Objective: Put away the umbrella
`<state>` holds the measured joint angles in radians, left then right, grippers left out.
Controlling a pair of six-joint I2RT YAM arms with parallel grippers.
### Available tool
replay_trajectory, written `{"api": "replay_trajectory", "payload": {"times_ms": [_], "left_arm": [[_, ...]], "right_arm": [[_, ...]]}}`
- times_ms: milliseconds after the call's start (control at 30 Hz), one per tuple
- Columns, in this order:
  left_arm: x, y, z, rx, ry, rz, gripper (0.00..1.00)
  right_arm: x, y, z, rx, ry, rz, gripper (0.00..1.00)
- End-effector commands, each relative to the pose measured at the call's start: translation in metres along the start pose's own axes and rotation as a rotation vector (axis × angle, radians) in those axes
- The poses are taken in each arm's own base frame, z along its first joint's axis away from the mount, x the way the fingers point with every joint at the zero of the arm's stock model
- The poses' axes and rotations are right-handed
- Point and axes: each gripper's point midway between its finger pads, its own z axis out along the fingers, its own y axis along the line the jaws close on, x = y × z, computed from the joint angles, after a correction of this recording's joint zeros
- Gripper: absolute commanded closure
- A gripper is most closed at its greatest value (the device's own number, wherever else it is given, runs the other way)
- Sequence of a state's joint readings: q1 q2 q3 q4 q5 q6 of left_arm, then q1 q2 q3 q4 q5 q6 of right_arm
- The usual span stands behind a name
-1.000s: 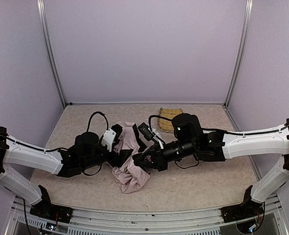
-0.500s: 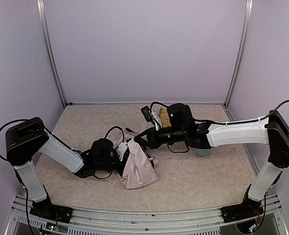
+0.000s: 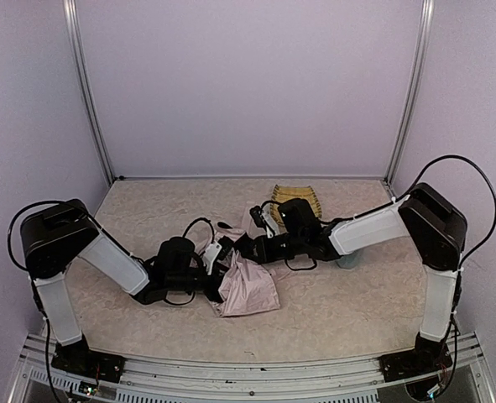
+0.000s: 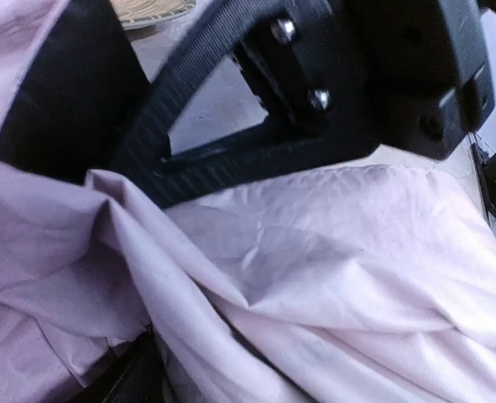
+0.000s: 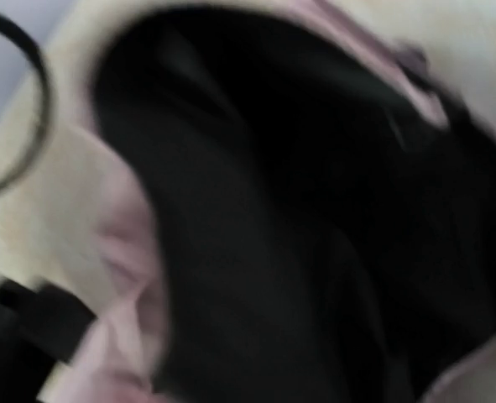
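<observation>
from my seat the job looks far from done. both arms are folded low over the speckled beige table (image 3: 357, 311), the left reaching in from about 9 o'clock and the right from about 3 o'clock. they meet at the umbrella (image 3: 248, 287), a loose crumpled heap of pale pink cloth just toward 6 o'clock of the table's centre, neither rolled nor strapped nor stowed. the left gripper (image 3: 216, 267) is pressed into the heap's 9 o'clock side; its wrist view is all pink folds and black fingers, and i cannot tell whether it is apart or clamped. the right gripper (image 3: 242, 249) sits at the heap's 12 o'clock edge, its camera only a dark blur, so i cannot tell there either. i judge that gathering, folding and stowing are all left to do. around this stand plain lilac walls (image 3: 248, 84) with metal posts (image 3: 88, 92) in the corners, and a woven tray (image 3: 298, 198) lies at 1 o'clock by the back wall, well apart from the umbrella.
</observation>
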<state>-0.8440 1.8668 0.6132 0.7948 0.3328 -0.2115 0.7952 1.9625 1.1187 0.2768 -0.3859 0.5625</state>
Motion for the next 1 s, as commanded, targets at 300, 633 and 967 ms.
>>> {"api": "replay_trajectory", "payload": {"times_ms": [300,633,967], "left_arm": [[-0.033,-0.014,-0.050,0.060,-0.046,0.064,0.11],[-0.077,0.003,-0.074,-0.111,-0.112,0.089,0.05],[0.013,0.083,-0.003,-0.297,0.204,-0.047,0.12]], "right_arm": [[0.073,-0.052,-0.003,0.079,0.104,0.127,1.00],[0.094,-0.021,-0.012,0.089,0.157,0.119,1.00],[0.079,0.082,-0.027,-0.057,0.100,-0.036,1.00]]}}
